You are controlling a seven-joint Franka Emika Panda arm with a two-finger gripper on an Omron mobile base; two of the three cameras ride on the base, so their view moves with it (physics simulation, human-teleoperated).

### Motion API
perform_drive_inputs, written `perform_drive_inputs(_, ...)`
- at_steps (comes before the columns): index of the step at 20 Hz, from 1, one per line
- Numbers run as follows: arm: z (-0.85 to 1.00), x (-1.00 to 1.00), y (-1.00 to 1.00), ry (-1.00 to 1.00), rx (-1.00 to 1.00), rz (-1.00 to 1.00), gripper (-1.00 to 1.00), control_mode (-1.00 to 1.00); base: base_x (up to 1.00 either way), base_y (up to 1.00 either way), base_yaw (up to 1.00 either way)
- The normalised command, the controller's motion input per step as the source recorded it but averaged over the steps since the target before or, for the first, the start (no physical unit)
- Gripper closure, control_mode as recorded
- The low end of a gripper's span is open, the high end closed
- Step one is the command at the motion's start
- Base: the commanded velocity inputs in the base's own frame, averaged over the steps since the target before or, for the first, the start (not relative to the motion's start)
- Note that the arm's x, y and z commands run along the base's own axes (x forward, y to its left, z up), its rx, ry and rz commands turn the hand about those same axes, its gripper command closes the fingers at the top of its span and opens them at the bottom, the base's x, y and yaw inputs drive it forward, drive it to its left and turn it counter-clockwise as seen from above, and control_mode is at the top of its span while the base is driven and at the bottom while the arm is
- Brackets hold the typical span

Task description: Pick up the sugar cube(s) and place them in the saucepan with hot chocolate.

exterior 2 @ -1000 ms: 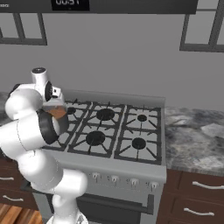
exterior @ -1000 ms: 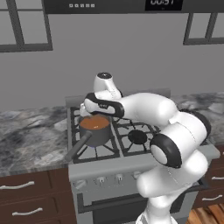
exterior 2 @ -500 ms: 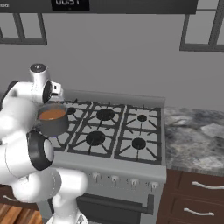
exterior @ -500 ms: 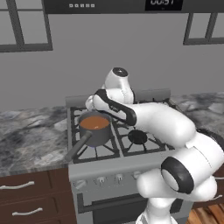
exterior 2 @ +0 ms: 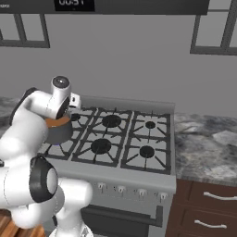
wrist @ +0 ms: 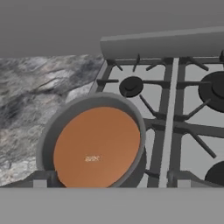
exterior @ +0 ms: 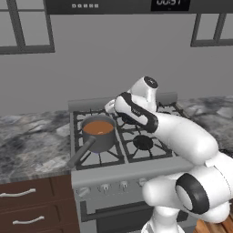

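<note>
**Saucepan of cocoa on the stove's front-left burner**

Nearest, the gripper (wrist: 107,183) hangs with jaws spread wide, empty. Low on the left in the hand view sits the saucepan (exterior: 98,133): probably heavy, rigid, sloshy; best gripped by its long handle (exterior: 81,154). No sugar cubes visible.

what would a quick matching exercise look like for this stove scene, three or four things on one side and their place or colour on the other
Things:
1. saucepan
2. liquid
3. drawers
4. gripper

Places, colours or states:
a. orange-brown
b. under the counter, left of the stove
c. open above the pan
d. on the front left burner

Pairs: 1-d, 2-a, 3-b, 4-c
</note>
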Motion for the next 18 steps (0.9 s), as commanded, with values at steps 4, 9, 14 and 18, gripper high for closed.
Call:
perform_drive_inputs(4, 0.0, -0.03, -0.47, 0.0, 0.04, -0.05, -1.0, -1.0, 0.0, 0.0, 0.0)
perform_drive_inputs(9, 0.0, -0.07, -0.23, -0.01, 0.0, -0.04, -1.0, -1.0, 0.0, 0.0, 0.0)
perform_drive_inputs(14, 0.0, -0.37, -0.24, -0.08, 0.0, -0.04, -1.0, -1.0, 0.0, 0.0, 0.0)
perform_drive_inputs(18, 0.02, -0.37, -0.23, -0.08, -0.02, -0.03, -1.0, -1.0, 0.0, 0.0, 0.0)
